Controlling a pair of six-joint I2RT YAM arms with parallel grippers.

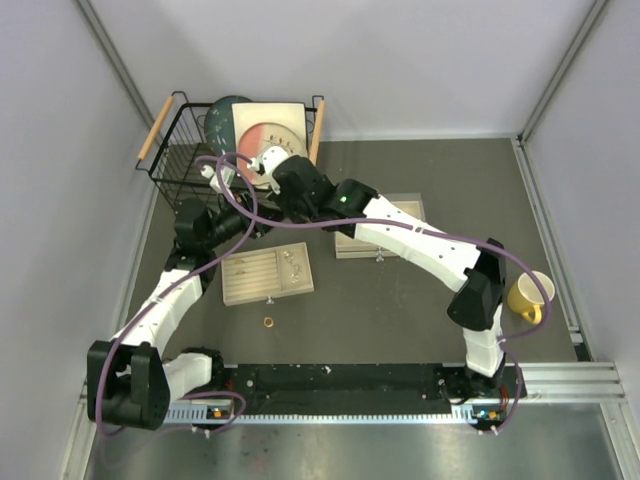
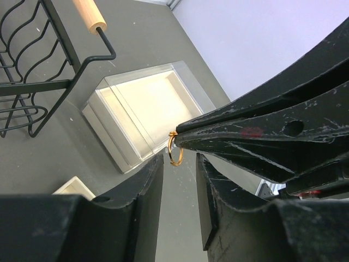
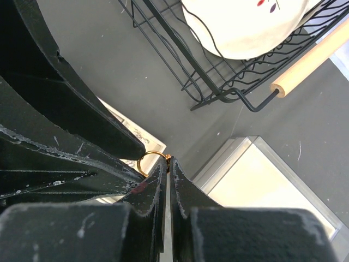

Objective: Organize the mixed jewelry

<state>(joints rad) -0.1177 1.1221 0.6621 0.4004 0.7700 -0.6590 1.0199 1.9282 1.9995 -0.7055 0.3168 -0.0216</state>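
Note:
A small gold ring (image 2: 175,150) hangs in the air, pinched by its edge in the tips of my right gripper (image 3: 169,159), which is shut on it. The same ring (image 3: 151,152) shows just past those tips in the right wrist view. My left gripper (image 2: 179,164) is open, its jaws standing either side of the ring with a gap on both sides. Both grippers meet above the table near the basket (image 1: 262,214). A second gold ring (image 1: 268,322) lies loose on the table. Small silver pieces (image 1: 293,262) lie in the beige compartmented tray (image 1: 250,280).
A black wire basket (image 1: 180,160) with wooden handles holds plates at the back left. A beige box with a clear lid (image 1: 385,245) sits under the right arm. A yellow mug (image 1: 528,297) stands at the right edge.

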